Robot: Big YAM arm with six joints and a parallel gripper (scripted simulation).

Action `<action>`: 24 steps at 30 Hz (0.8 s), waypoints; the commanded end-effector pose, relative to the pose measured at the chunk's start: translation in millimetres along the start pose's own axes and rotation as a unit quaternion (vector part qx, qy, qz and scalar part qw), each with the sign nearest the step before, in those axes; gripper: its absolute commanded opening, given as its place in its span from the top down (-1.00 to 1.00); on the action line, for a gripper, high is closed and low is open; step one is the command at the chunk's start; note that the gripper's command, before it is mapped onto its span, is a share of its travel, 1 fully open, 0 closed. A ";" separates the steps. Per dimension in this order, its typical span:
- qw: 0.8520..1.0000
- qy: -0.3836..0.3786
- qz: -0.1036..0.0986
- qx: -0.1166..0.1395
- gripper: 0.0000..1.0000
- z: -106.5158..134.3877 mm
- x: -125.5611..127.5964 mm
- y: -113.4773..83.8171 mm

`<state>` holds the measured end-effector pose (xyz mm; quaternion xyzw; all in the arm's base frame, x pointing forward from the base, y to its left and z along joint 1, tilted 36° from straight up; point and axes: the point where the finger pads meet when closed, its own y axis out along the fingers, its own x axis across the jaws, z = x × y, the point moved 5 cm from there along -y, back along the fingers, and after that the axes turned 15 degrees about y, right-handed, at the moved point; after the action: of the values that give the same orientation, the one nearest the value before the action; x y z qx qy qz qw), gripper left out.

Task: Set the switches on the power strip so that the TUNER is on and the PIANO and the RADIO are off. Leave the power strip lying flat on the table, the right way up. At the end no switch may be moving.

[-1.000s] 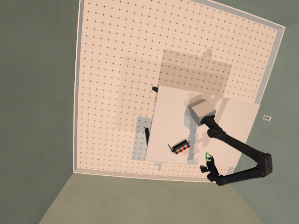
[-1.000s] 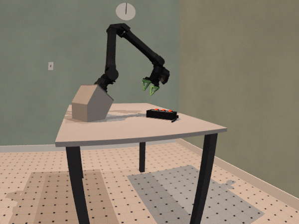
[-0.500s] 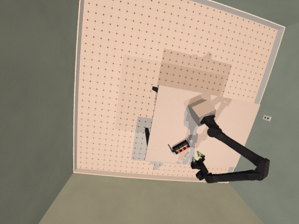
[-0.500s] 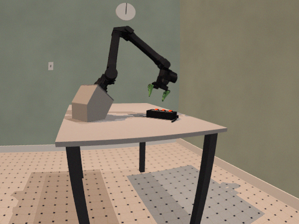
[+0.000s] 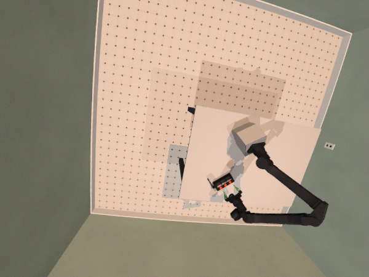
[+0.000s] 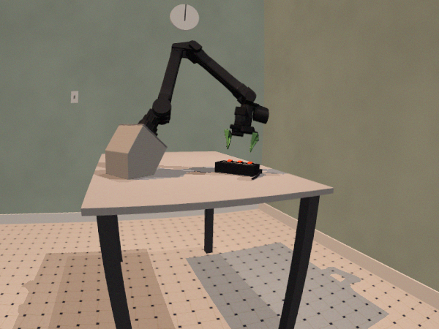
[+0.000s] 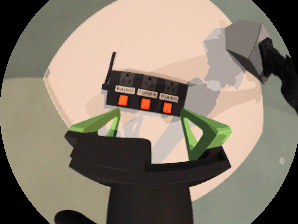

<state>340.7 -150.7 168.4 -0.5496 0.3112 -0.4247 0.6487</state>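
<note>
A black power strip lies flat on the table near its right edge, right way up. It carries three orange-red switches in a row, each with a small label that is readable in the wrist view. A short black cord stub sticks out at one end. My gripper with green fingers is open and empty. It hangs a little above the strip, fingers pointing down, not touching it. In the top view the gripper is just beside the strip.
A beige block-shaped arm base stands on the table's left part. The table edge runs close behind the strip on the right. A wall stands beyond that edge.
</note>
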 end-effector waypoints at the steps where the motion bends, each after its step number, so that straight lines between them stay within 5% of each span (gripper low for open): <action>1: 0.998 0.058 -0.016 0.005 -1.00 -0.2 10.9 -3.3; 5: 0.998 0.058 -0.031 0.017 -1.00 5.9 9.7 -14.8; 24: 0.998 0.065 -0.022 0.009 -1.00 1.6 11.6 -8.0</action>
<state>342.6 -153.6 169.8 -0.5271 0.3385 -0.4605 0.6289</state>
